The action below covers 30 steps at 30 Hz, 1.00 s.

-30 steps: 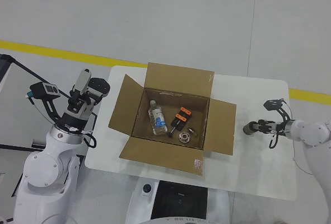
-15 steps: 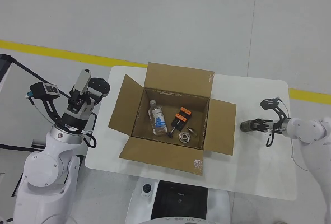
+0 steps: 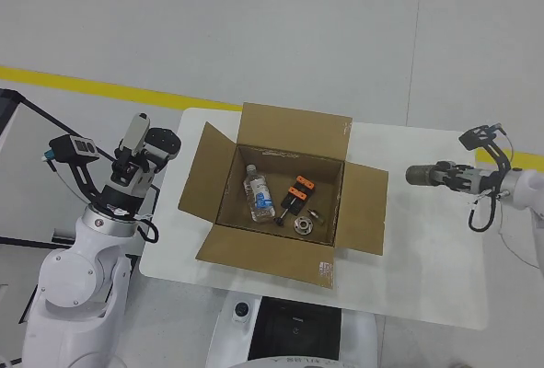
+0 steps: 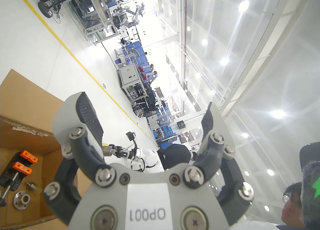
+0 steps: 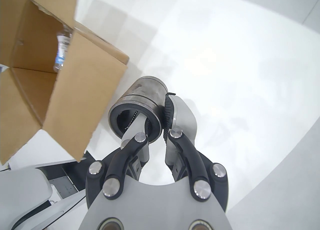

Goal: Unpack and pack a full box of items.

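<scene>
Top view: one cardboard box [image 3: 295,129], all four flaps folded outward, stands mid-desk [image 3: 419,267]. On its floor lie one water bottle [image 3: 260,193] on its side toward my left, one orange-and-black vise [image 3: 296,193] just beside it, one metal flange [image 3: 301,224] near the front wall and one small stud [image 3: 316,215] close to the flange. My right claw [image 3: 434,173] hangs over the desk on my right, apart from the box's right flap, and holds one steel sleeve [image 3: 417,174] lying level with its open end toward the claw. My left arm stands off the desk's left edge. Left wrist view: my left claw [image 4: 146,107] points up toward the hall ceiling, fingers spread wide with nothing between the ribbed pads. A corner of the box lies below it, with the vise, stud and flange on the floor. Farther off, the right claw carries the sleeve. Right wrist view: the right claw is clamped on the sleeve's wall, one finger inside the bore and the other pad pressed on the outer surface. The sleeve is clear of the desk, just beside the edge of the box's near flap. The bottle shows past that flap, inside the box.
</scene>
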{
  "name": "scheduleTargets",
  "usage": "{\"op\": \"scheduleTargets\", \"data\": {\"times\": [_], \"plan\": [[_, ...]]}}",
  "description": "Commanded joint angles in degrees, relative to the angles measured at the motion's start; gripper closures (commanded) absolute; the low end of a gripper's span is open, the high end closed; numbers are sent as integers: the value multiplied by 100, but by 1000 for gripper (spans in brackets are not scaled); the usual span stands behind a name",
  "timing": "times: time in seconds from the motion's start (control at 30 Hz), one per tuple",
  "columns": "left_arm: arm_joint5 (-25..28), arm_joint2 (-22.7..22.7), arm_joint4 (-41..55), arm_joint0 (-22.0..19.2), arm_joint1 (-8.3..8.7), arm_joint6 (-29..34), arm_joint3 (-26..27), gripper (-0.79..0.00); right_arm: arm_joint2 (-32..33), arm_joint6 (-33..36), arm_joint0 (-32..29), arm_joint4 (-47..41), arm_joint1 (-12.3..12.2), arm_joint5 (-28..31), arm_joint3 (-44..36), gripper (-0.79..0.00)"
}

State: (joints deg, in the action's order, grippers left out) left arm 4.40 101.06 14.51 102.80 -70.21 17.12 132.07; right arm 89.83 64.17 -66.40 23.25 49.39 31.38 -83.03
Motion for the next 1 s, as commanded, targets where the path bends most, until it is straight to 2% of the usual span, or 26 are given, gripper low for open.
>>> {"op": "scheduleTargets", "data": {"times": [0.0,0.2,0.3,0.6,0.73,0.87,0.97], "plan": [[0,0,0,0,0,0,0,-785,51,23,-25,-175,-15,65,-309,0],[0,0,0,0,0,0,0,-785,-765,48,242,-703,76,-73,-1002,0],[0,0,0,0,0,0,0,-785,-1212,-40,389,-668,137,-224,-977,0],[0,0,0,0,0,0,0,-785,-1212,-40,389,-668,137,-224,-977,0],[0,0,0,0,0,0,0,-785,-1281,-254,199,-568,133,-187,-1013,0],[0,0,0,0,0,0,0,-785,-2159,-481,574,-402,286,-68,-1325,0],[0,0,0,0,0,0,0,-785,-3059,-765,1079,-321,504,-85,-1129,0]]}}
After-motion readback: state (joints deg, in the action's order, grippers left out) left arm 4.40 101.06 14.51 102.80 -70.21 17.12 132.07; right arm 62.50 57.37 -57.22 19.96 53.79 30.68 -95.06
